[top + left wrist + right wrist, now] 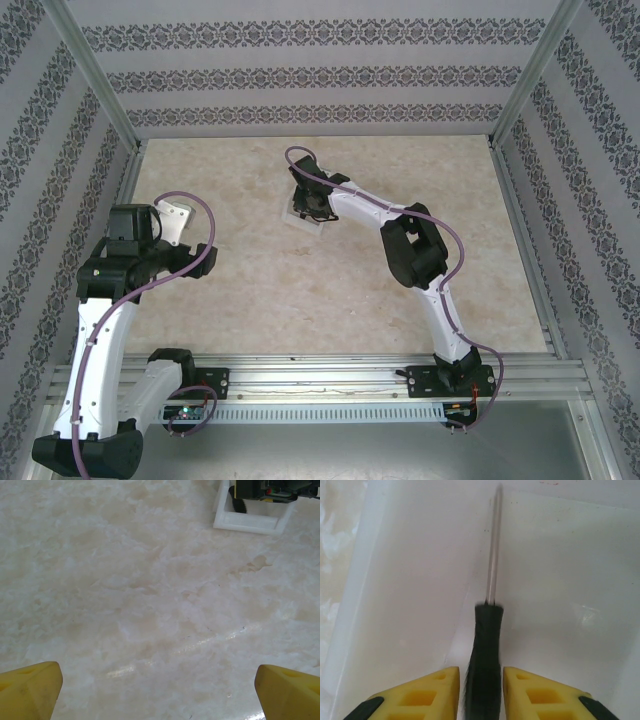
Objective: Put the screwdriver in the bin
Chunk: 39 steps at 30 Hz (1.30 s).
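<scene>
**Right gripper over the bin with the screwdriver between its pads; left gripper open over bare desk**

Right wrist view: right gripper (pixel 481 680) sits at bottom centre, yellow pads (pixel 435 692) on either side of the black handle of the screwdriver (pixel 485 645). The right-of-frame pad touches the handle. A thin gap shows at the left-of-frame pad, and the handle edges are blurred, so I cannot tell if the grip is firm or loose. The thin metal shaft runs straight up the frame from the handle, with its tip near the top edge. The white inside of the bin (pixel 560 580) lies behind the whole tool. The bin's wall runs down the left side, with marbled desk beyond it at far left.

Top view: the right arm reaches to upper centre, and its gripper (pixel 308 203) is over the bin (pixel 296 222).

Left wrist view: left gripper (pixel 159 692) is wide open, with one yellow fingertip in each bottom corner above bare beige desk (pixel 125 605). The bin (pixel 250 524) is at upper right with the right gripper's dark body over it at the top edge.

Top view: left gripper (pixel 176 222) is at middle left, well apart from the bin.
</scene>
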Each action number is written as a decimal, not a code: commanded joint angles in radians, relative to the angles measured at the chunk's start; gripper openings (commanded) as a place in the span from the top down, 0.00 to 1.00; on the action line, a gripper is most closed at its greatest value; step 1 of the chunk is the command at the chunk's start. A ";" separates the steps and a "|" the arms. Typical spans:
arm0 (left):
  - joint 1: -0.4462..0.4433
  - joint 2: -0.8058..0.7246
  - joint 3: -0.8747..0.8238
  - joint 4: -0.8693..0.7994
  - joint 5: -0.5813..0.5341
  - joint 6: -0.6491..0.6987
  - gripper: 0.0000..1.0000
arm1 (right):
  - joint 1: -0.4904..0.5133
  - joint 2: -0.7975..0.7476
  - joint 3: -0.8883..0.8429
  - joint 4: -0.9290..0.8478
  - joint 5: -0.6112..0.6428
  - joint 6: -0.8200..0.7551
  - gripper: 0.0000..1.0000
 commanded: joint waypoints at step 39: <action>0.000 0.159 -0.031 0.263 -0.096 -0.244 0.01 | 0.080 -0.880 -0.613 0.176 0.179 -0.508 0.13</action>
